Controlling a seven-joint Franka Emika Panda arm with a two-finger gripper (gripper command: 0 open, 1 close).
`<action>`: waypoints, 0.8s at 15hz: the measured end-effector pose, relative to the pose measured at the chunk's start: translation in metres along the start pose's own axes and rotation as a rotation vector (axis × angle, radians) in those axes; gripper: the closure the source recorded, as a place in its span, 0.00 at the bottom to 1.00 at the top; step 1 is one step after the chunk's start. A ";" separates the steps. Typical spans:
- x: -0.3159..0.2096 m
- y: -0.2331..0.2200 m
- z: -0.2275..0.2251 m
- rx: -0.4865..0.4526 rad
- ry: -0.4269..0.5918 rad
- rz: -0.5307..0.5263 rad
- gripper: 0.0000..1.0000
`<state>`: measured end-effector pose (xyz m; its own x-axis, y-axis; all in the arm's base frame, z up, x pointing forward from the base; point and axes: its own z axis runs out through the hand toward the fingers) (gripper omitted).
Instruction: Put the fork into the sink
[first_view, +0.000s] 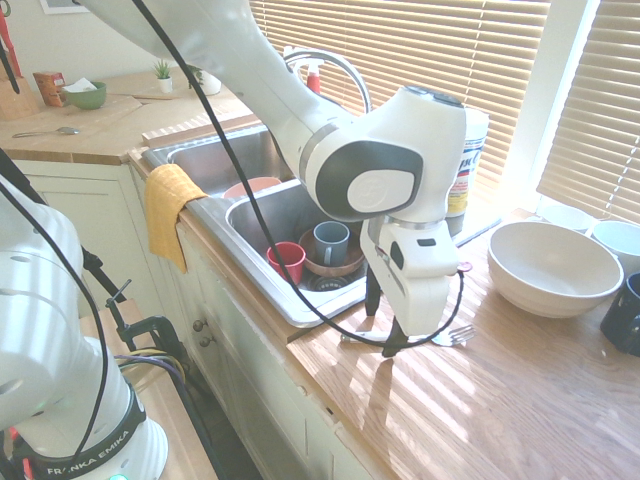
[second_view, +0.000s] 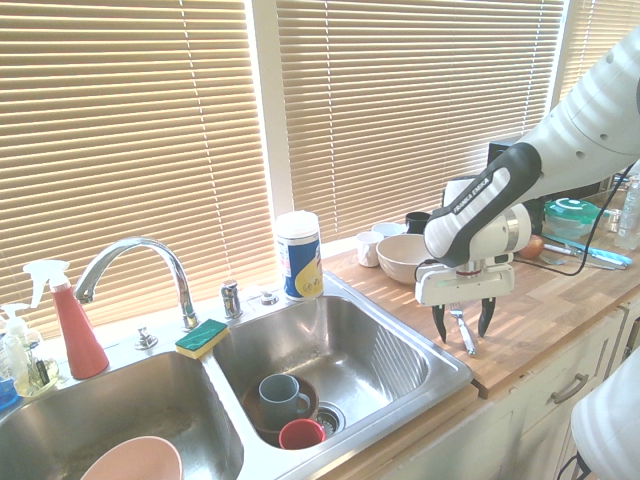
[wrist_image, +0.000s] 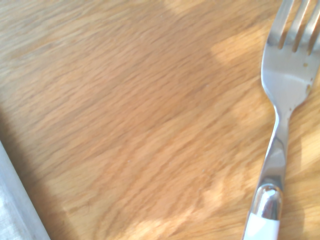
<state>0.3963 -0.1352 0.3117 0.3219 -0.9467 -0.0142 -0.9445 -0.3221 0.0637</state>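
Near the front edge of the wooden counter (first_view: 520, 400), just beside the sink's (second_view: 400, 330) right rim, the fork (first_view: 455, 336) lies flat on the wood. Its silver prongs show past the claw on the side toward the big white bowl (first_view: 553, 266), and in the wrist view a white handle begins where the metal neck ends, so the handle must run back under the claw toward the front edge. That puts its long axis more across the counter's front edge than along it, prongs pointing toward the back.

Over it hangs the claw (second_view: 465, 335), pointing straight down with its two dark fingers spread wide, one either side of the fork and holding nothing. I'd say it stands this way so that the fingers can drop astride the thin handle and pinch it across its width; a fork lying flat gives little else to catch.

Cups already sit in the near basin: a grey mug (second_view: 280, 398) and a red cup (second_view: 301, 433) by the drain. The carry from here looks short, just over the rim.
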 end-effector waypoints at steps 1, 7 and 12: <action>0.000 0.000 0.000 0.002 0.000 0.002 1.00; 0.000 0.000 0.000 0.005 0.000 0.003 1.00; 0.001 -0.002 0.000 0.047 0.029 -0.013 1.00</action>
<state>0.3985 -0.1351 0.3114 0.3358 -0.9418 0.0146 -0.9419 -0.3355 0.0172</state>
